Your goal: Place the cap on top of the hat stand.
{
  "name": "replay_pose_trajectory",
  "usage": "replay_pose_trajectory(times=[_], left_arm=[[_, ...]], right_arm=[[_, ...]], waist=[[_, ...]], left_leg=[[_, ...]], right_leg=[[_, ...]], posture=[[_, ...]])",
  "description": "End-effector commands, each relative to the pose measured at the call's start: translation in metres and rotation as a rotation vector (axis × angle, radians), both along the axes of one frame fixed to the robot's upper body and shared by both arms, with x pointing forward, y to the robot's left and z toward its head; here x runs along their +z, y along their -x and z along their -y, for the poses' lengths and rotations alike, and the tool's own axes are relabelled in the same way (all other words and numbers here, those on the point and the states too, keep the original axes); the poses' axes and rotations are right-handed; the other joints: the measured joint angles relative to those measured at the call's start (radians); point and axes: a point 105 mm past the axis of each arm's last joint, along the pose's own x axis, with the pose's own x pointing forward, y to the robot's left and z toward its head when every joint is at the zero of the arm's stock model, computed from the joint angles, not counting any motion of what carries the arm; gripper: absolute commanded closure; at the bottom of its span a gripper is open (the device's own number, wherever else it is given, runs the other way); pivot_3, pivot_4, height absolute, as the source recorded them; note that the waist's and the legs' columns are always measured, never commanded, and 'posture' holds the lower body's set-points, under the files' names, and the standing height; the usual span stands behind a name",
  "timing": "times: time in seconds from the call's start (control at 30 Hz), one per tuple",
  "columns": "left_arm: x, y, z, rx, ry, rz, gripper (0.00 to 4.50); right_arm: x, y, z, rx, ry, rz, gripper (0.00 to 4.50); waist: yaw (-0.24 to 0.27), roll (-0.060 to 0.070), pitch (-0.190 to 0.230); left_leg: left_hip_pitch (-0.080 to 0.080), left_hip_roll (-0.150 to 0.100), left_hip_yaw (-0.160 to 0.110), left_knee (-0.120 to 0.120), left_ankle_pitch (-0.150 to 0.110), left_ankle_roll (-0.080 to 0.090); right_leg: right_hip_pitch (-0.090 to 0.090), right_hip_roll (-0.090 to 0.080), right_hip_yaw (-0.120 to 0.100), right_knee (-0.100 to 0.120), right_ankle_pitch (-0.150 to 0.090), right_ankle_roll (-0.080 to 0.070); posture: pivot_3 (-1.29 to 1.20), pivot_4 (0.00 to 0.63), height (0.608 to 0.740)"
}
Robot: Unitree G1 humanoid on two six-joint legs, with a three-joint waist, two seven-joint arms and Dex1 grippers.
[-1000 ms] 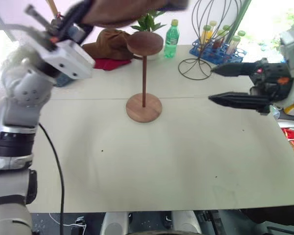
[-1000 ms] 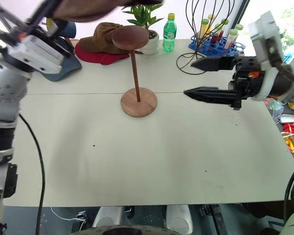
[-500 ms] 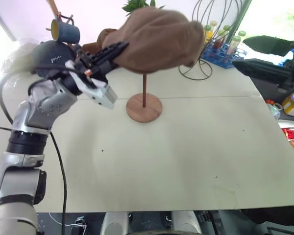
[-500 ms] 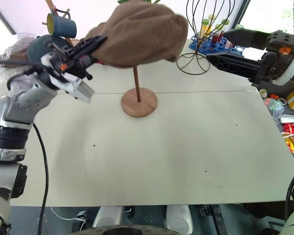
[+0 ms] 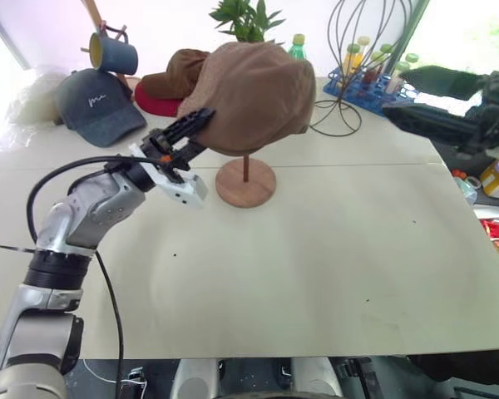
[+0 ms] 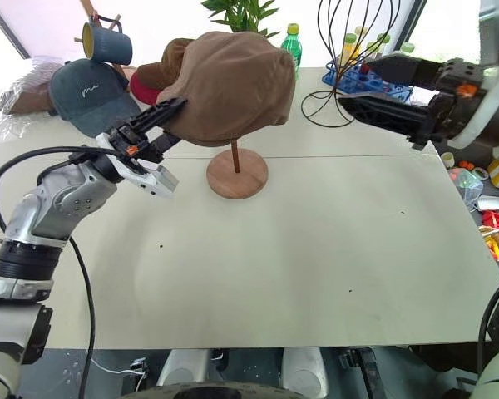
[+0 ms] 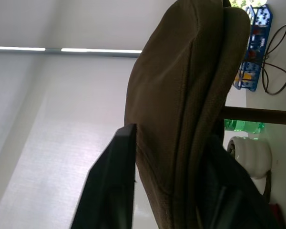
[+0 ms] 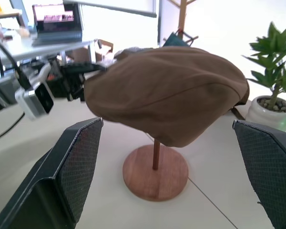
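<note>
The light-brown cap (image 5: 258, 91) rests over the top of the hat stand, hiding its disc. The stand's thin pole and round wooden base (image 5: 246, 184) show below it. My left gripper (image 5: 201, 130) is at the cap's left edge. It is open, and the brim (image 7: 181, 86) still lies between its two black fingers. My right gripper (image 6: 358, 81) hovers open to the right of the cap and apart from it, pointing toward it, with nothing between its fingers.
At the back left lie a dark blue-grey baseball cap (image 5: 96, 104) and a darker brown cap (image 5: 170, 73), near a hanging mug (image 5: 112, 51). Behind the stand are a potted plant (image 5: 248, 21) and a green bottle (image 5: 297, 46). A wire frame (image 5: 349, 66) and a blue tube rack (image 5: 370, 81) are at the back right.
My left arm came down and rightward, lowering the cap from above onto the stand. Its fingers have parted. My right gripper drew back to the right and upward.
</note>
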Motion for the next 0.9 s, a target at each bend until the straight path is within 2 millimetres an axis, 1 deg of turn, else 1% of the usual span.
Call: replay_pose_trajectory(times=[0.03,0.07,0.1,0.2,0.27,0.33,0.4,0.47,0.6,0.7,0.73,0.8,0.83,0.87,0.9], left_arm=[[0.017,0.007,-0.001,-0.008,0.051,0.027,0.71],[0.019,0.007,-0.001,-0.007,0.064,0.02,0.32],[0.022,0.008,-0.003,-0.01,0.083,0.012,0.08],[0.031,0.013,-0.009,-0.029,0.151,-0.035,0.08],[0.037,0.024,-0.015,-0.059,0.188,-0.058,0.08],[0.037,0.037,-0.02,-0.081,0.201,-0.085,0.08],[0.033,0.052,-0.023,-0.116,0.19,-0.142,0.08],[0.031,0.06,-0.031,-0.107,0.206,-0.229,0.08],[0.029,0.072,-0.05,-0.062,0.251,-0.459,0.08],[0.024,0.077,-0.066,-0.011,0.298,-0.691,0.08],[0.017,0.077,-0.072,0.013,0.336,-0.822,0.08],[0.016,0.083,-0.084,-0.005,0.446,-1.042,0.08],[0.016,0.085,-0.09,-0.026,0.517,-1.163,0.08],[0.026,0.087,-0.094,-0.08,0.571,-1.205,0.08],[0.033,0.088,-0.101,-0.126,0.623,-1.292,0.08]], right_arm=[[0.003,0.003,-0.005,0.01,0.035,0.06,0.0],[0.002,0.002,-0.006,0.008,0.037,0.063,0.0],[0.001,0.0,-0.006,0.001,0.046,0.071,0.0],[-0.004,-0.006,-0.006,-0.033,0.087,0.095,0.0],[-0.011,-0.01,-0.007,-0.06,0.138,0.118,0.0],[-0.019,-0.013,-0.009,-0.081,0.189,0.146,0.0],[-0.026,-0.016,-0.01,-0.103,0.232,0.18,0.0],[-0.035,-0.018,-0.012,-0.118,0.277,0.21,0.0],[-0.049,-0.017,-0.017,-0.118,0.365,0.276,0.0],[-0.056,-0.015,-0.023,-0.095,0.424,0.334,0.0],[-0.056,-0.015,-0.025,-0.091,0.433,0.353,0.0],[-0.055,-0.016,-0.03,-0.091,0.444,0.41,0.0],[-0.054,-0.017,-0.034,-0.093,0.452,0.444,0.0],[-0.053,-0.018,-0.038,-0.095,0.46,0.483,0.0],[-0.053,-0.019,-0.046,-0.098,0.464,0.532,0.0]], waist=[[0.0,0.0,0.0],[0.0,0.0,0.0],[0.0,0.0,0.0],[-0.001,0.0,0.0],[-0.002,0.0,0.0],[-0.005,0.0,0.0],[-0.007,0.0,0.0],[-0.006,0.0,0.0],[-0.002,0.0,0.0],[-0.003,0.0,0.0],[-0.004,0.0,0.0],[-0.006,0.001,0.0],[-0.007,0.0,0.0],[-0.008,0.0,0.0],[-0.008,0.001,0.001]], left_leg=[[0.0,0.0,0.0,0.0,0.0,0.0],[0.0,0.0,0.0,0.001,0.0,0.0],[0.0,0.0,0.0,0.001,0.0,0.0],[0.0,0.0,0.0,0.002,0.0,0.001],[0.0,0.0,0.0,0.003,-0.001,0.001],[0.0,0.001,0.0,0.004,-0.001,0.001],[0.0,0.001,0.0,0.004,-0.001,0.001],[0.0,0.001,0.0,0.005,-0.001,0.001],[0.0,0.001,0.0,0.007,-0.001,0.001],[0.0,0.001,0.0,0.007,-0.001,0.001],[0.0,0.001,0.0,0.007,-0.001,0.001],[0.0,0.001,0.0,0.007,-0.001,0.001],[0.0,0.001,0.0,0.007,-0.001,0.001],[0.0,0.002,0.0,0.007,-0.001,0.001],[0.0,0.002,-0.001,0.007,-0.001,0.001]], right_leg=[[0.0,0.0,0.0,0.0,0.0,0.0],[0.0,0.0,0.0,0.0,0.0,0.0],[0.0,0.0,0.0,0.001,0.0,0.0],[0.0,0.0,0.0,0.002,0.0,0.0],[0.0,0.0,0.0,0.003,0.0,0.0],[0.0,0.0,0.001,0.004,0.0,0.0],[-0.001,0.0,0.001,0.005,0.0,0.0],[-0.002,0.0,0.001,0.006,0.0,0.0],[-0.001,0.0,0.002,0.006,0.0,0.0],[-0.001,0.0,0.002,0.006,-0.001,-0.001],[-0.001,0.0,0.002,0.006,-0.001,-0.001],[-0.001,0.0,0.002,0.006,-0.002,-0.003],[-0.001,0.0,0.002,0.006,-0.002,-0.003],[-0.001,0.001,0.002,0.006,-0.002,-0.003],[-0.001,0.001,0.002,0.006,-0.003,-0.003]], posture=[[0.0,0.15,0.74],[0.0,0.15,0.74],[0.0,0.15,0.74],[0.0,0.15,0.74],[0.0,0.15,0.74],[0.0,0.15,0.74],[0.0,0.15,0.74],[0.0,0.15,0.74],[0.0,0.15,0.74],[0.0,0.15,0.74],[0.0,0.15,0.74],[0.0,0.15,0.74],[0.0,0.15,0.74],[0.0,0.15,0.74],[0.0,0.15,0.74]])
